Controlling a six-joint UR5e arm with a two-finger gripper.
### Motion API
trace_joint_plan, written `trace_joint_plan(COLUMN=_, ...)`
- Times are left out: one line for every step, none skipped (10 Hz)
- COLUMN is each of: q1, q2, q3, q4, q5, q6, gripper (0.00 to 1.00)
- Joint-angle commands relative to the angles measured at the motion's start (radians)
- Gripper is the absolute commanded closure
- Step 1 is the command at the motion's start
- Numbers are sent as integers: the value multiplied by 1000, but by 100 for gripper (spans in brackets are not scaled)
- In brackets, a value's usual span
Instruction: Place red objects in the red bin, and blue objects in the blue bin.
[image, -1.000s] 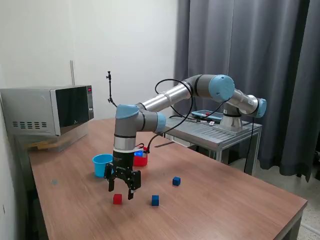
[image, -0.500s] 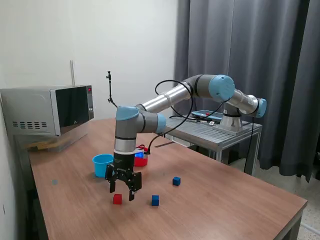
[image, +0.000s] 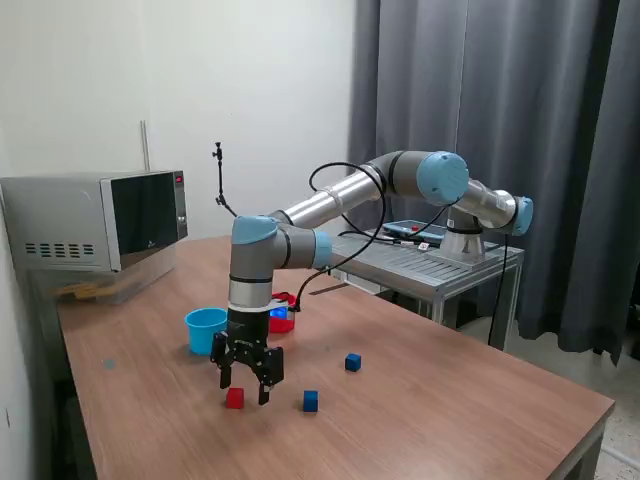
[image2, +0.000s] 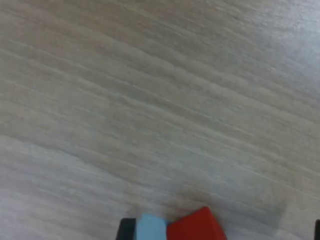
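Note:
A small red cube (image: 234, 398) lies on the wooden table (image: 420, 410). My gripper (image: 245, 390) hangs open right over it, pointing down, with its fingers low on either side of the cube. In the wrist view the red cube (image2: 195, 226) sits close beside one dark fingertip (image2: 128, 229). Two dark blue cubes (image: 310, 401) (image: 352, 362) rest on the table toward the exterior view's right. The light blue cup (image: 205, 328) stands behind the gripper. The red cup (image: 281, 320) is partly hidden behind the arm.
A microwave (image: 95, 220) sits at the back on the exterior view's left. A metal side table (image: 430, 265) carrying the arm's base stands behind the wooden table. Dark curtains (image: 500, 120) hang at the back right. The table's near edge lies well in front of the cubes.
The gripper has sunk slightly toward the red cube, staying open. The cubes and cups have not moved.

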Motion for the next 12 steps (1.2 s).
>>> trace_joint_plan(q1=0, q2=3, q3=-10, q4=-1, q5=3, q6=0, gripper=0)
trace_joint_plan(q1=0, q2=3, q3=-7, q4=0, q5=1, q6=0, gripper=0)
trace_joint_plan(q1=0, q2=3, q3=-6, q4=-1, q5=1, q6=0, gripper=0)
trace_joint_plan(q1=0, q2=3, q3=-10, q4=0, q5=1, q6=2, gripper=0)
trace_joint_plan(q1=0, q2=3, q3=-15, q4=0, q5=0, q6=17, gripper=0)
trace_joint_plan(q1=0, q2=5, q3=-7, q4=-1, q5=-3, q6=141, gripper=0)
trace_joint_plan(q1=0, q2=5, q3=-6, q4=-5, q5=-5, q6=211, gripper=0)
trace_joint_plan(q1=0, q2=5, q3=-13, q4=-18, q5=-8, q6=268, gripper=0)
trace_joint_plan(q1=2, q2=3, q3=-12, q4=-23, q5=-22, q6=326, gripper=0)
trace_joint_plan(q1=3, q2=3, q3=-7, q4=-23, q5=-45, q6=378, gripper=0)
trace_joint_plan(q1=5, q2=3, q3=-13, q4=-23, q5=-56, q6=408, gripper=0)
trace_joint_plan(q1=6, q2=3, q3=-13, q4=-21, q5=-66, q6=452, gripper=0)
